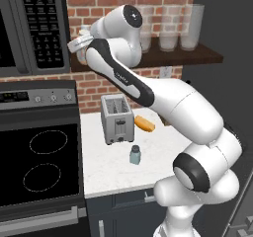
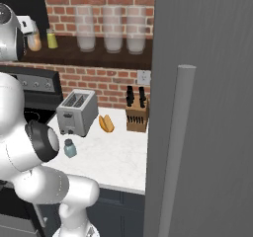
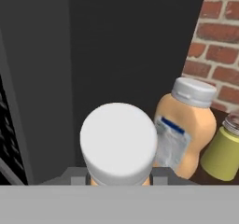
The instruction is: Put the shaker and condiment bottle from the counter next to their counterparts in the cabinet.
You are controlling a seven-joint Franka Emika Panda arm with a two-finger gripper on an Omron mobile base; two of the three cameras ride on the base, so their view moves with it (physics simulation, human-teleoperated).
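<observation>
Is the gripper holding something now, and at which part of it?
Yes. The gripper holds the condiment bottle just below its white cap, beside the wider orange bottle in the cabinet.

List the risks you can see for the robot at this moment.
1. The end effector holds the condiment bottle close beside the wider bottle on the shelf; a nudge could topple that bottle or the yellow-green shaker.
2. The shaker stands near the counter edge, under the arm, which could knock it off.
</observation>
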